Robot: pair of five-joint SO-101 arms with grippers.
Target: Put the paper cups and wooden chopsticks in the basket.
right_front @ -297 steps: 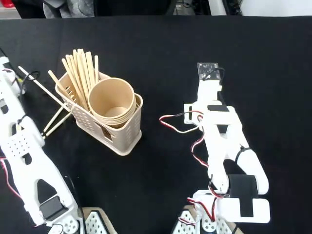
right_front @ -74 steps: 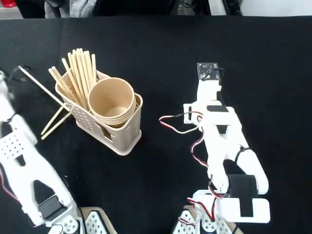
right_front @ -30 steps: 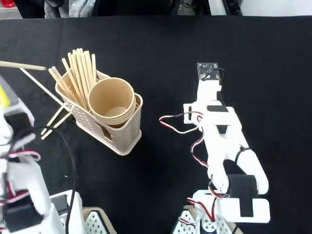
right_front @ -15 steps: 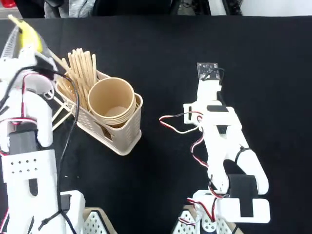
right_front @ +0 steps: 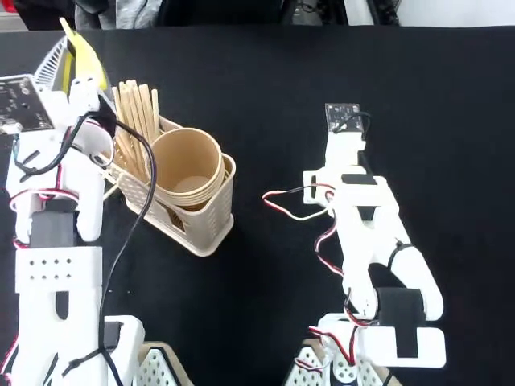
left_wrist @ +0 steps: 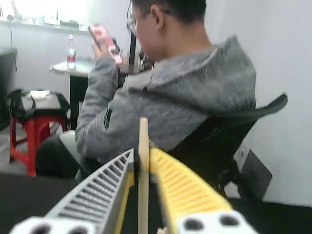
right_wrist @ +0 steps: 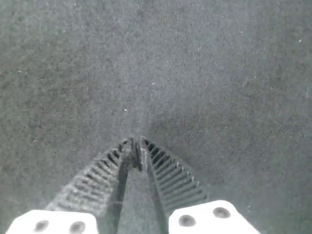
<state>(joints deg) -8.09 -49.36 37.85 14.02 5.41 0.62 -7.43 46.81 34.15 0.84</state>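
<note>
The left gripper [left_wrist: 141,163] is lifted high over the far left part of the black table [right_front: 265,72]. Its white and yellow fingers are pressed on one wooden chopstick [left_wrist: 143,134], which stands up between them. The basket [right_front: 205,225] stands just beside the left arm [right_front: 56,241] and holds stacked paper cups [right_front: 185,167] and a bundle of chopsticks [right_front: 138,112]. The right gripper [right_wrist: 132,146] is low over the table, fingers together, it seems with nothing between.
</note>
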